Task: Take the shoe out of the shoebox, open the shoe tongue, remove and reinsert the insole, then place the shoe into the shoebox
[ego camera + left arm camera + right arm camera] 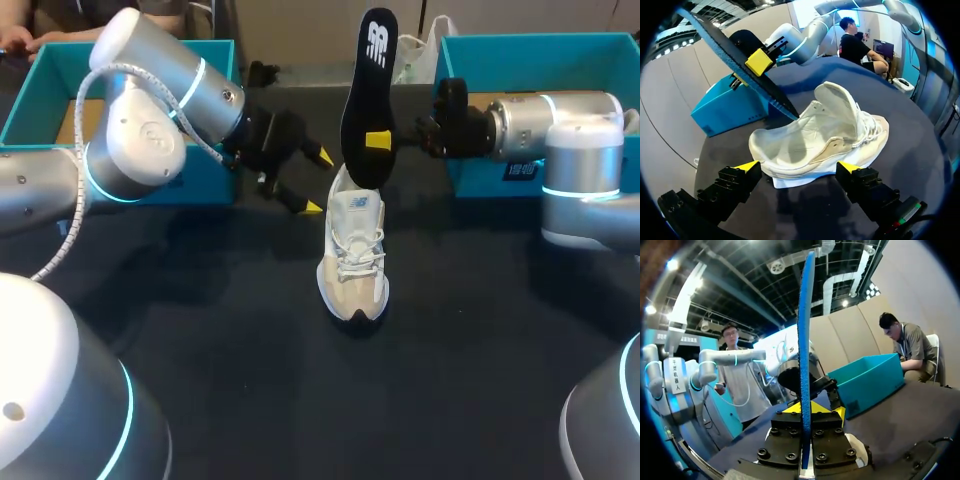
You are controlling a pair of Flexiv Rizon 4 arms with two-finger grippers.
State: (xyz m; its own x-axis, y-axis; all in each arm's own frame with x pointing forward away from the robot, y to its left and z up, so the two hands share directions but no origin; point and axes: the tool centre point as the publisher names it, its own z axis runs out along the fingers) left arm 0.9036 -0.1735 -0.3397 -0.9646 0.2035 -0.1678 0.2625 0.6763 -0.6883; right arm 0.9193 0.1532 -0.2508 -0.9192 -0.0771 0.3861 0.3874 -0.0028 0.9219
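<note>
Above the heel of the shoe (353, 265) your right gripper (372, 140) clamps the insole (368, 90), seemingly just drawn out, your left gripper (318, 182) gapes empty beside that heel; reinserting and boxing remain.

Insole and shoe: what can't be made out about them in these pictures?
Head view: the insole covers the shoe's heel opening, so whether its lower end sits inside is unclear; only one of the right fingers shows, the insole hides the other.
Right wrist view: insole edge-on; shoe all but hidden under the fingers' mount.
Left wrist view: insole's upper end cut off by the rim.
</note>
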